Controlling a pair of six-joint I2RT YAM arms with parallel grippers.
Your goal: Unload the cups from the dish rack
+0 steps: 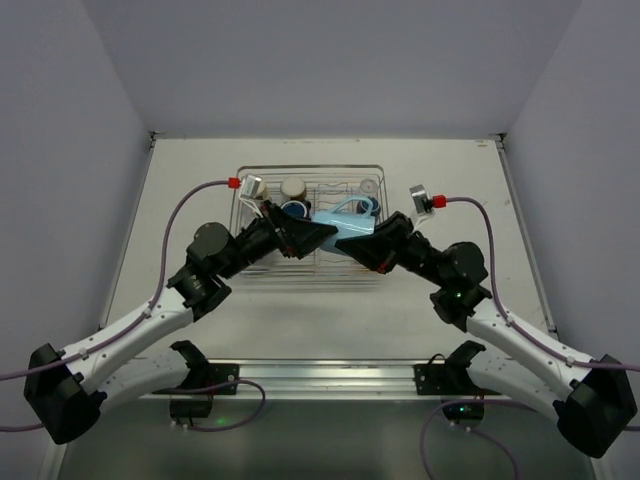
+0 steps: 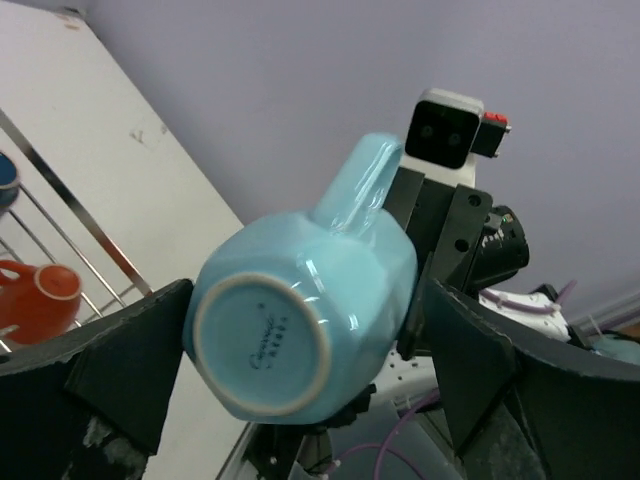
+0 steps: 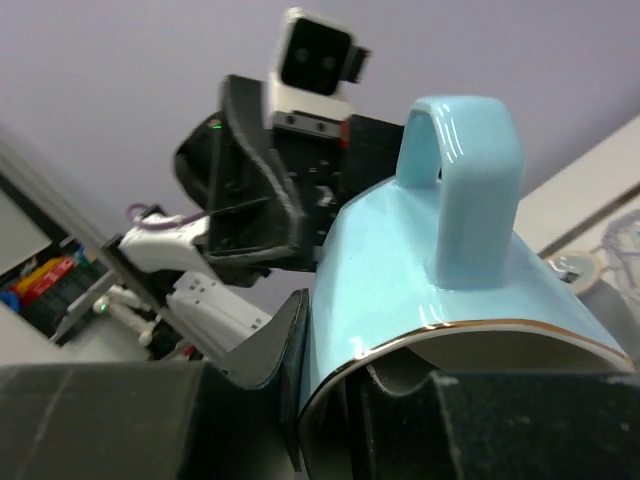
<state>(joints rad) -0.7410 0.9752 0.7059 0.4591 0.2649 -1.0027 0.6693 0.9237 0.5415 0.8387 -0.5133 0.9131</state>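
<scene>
A light blue mug [image 1: 352,222] hangs on its side over the dish rack [image 1: 243,190], between both grippers. My right gripper [image 3: 350,370] is shut on its rim, one finger inside the mouth and one outside against the wall [image 3: 420,270]. My left gripper [image 2: 308,325] stands open around the mug's base [image 2: 262,345], and its right finger [image 2: 470,360] is clear of the mug. In the rack stand a cream-and-brown cup [image 1: 293,188], a dark blue cup [image 1: 294,209] and a clear glass [image 1: 369,186]. A small orange cup [image 2: 40,295] shows in the left wrist view.
The wire rack sits at the back middle of the white table [image 1: 200,300]. Both forearms [image 1: 240,250] [image 1: 430,255] reach in over its front edge. Grey walls close in the table at the back and sides.
</scene>
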